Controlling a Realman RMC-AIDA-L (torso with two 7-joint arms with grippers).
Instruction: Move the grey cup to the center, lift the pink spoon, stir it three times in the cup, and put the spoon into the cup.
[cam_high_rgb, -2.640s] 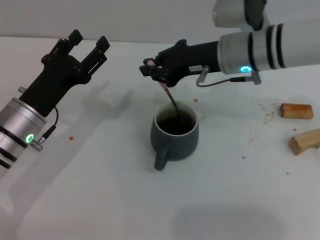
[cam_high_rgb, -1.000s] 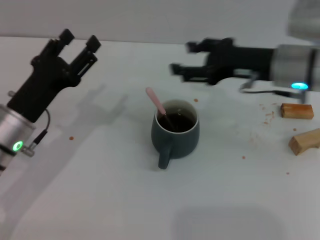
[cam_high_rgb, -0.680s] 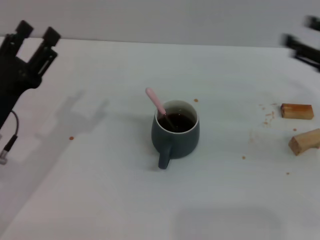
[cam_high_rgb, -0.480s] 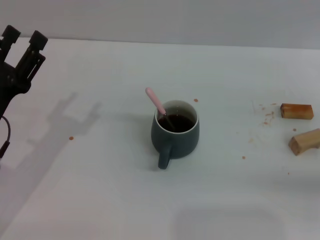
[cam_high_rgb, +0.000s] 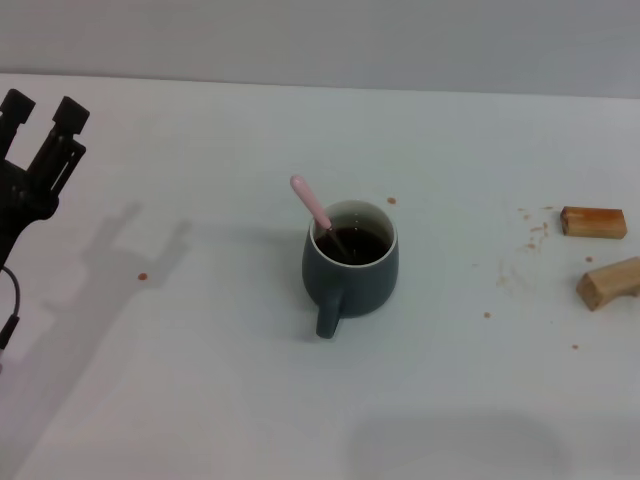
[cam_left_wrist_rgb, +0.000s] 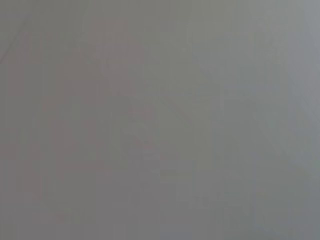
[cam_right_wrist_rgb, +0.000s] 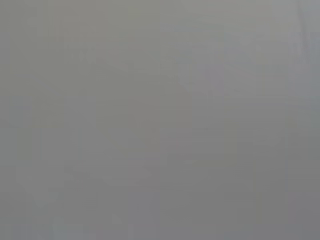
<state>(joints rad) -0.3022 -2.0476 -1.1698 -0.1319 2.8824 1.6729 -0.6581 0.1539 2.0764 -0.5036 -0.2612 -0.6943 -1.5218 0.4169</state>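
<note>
The grey cup (cam_high_rgb: 351, 272) stands in the middle of the white table, handle toward me, with dark brown liquid inside. The pink spoon (cam_high_rgb: 312, 207) rests in the cup, its bowl sunk in the liquid and its pink handle leaning out over the rim to the upper left. My left gripper (cam_high_rgb: 42, 110) is open and empty at the far left edge of the head view, well away from the cup. My right gripper is out of view. Both wrist views show only plain grey.
Two brown wooden blocks lie at the right: one (cam_high_rgb: 593, 221) farther back, one (cam_high_rgb: 608, 282) nearer the edge. Small brown crumbs and specks (cam_high_rgb: 531, 232) dot the table near them and around the cup.
My right gripper let go of the spoon, which now leans in the cup, and pulled away to the right out of view. My left arm drew back to the left edge.
</note>
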